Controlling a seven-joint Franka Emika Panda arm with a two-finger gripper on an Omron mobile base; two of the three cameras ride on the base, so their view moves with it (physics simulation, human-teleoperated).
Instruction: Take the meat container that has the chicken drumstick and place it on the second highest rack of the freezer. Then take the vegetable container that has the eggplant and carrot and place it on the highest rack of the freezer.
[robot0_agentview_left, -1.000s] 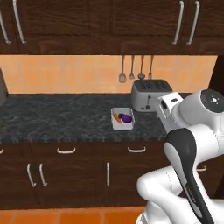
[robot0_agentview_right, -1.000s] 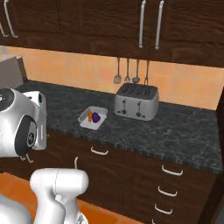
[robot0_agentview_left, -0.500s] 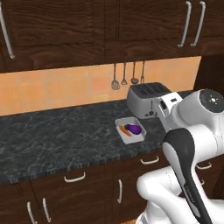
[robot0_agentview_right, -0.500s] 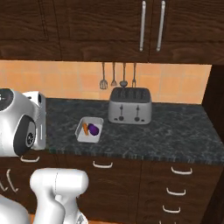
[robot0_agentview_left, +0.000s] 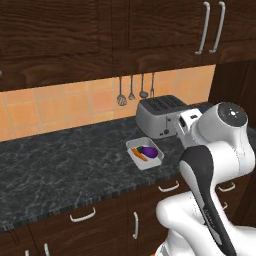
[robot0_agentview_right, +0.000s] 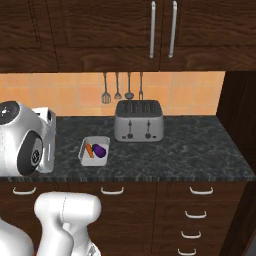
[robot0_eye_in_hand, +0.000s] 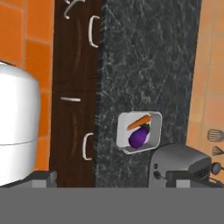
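Observation:
The white vegetable container (robot0_agentview_left: 153, 165) sits on the dark counter (robot0_agentview_left: 65, 170), just in front of the toaster's left end. It holds a purple eggplant (robot0_agentview_left: 148, 150) and an orange carrot (robot0_agentview_left: 138, 155). From the right base view the container (robot0_agentview_right: 94, 162) lies right of my white hand, with the eggplant (robot0_agentview_right: 100, 150) and carrot (robot0_agentview_right: 89, 149) inside. In the hand view my gripper (robot0_eye_in_hand: 113, 180) is open and empty, high above the container (robot0_eye_in_hand: 120, 135) and well apart from it.
A silver toaster (robot0_agentview_right: 138, 121) stands behind the container. Kitchen utensils (robot0_agentview_right: 122, 87) hang on the orange tiled wall. Dark upper cabinets (robot0_agentview_left: 150, 30) overhang the counter, and a tall dark panel (robot0_agentview_right: 242, 125) closes its right end. Drawers (robot0_agentview_right: 197, 215) sit below.
The whole picture has shifted because the base has driven: the container and toaster now stand nearer and more central. The things on the counter have not moved.

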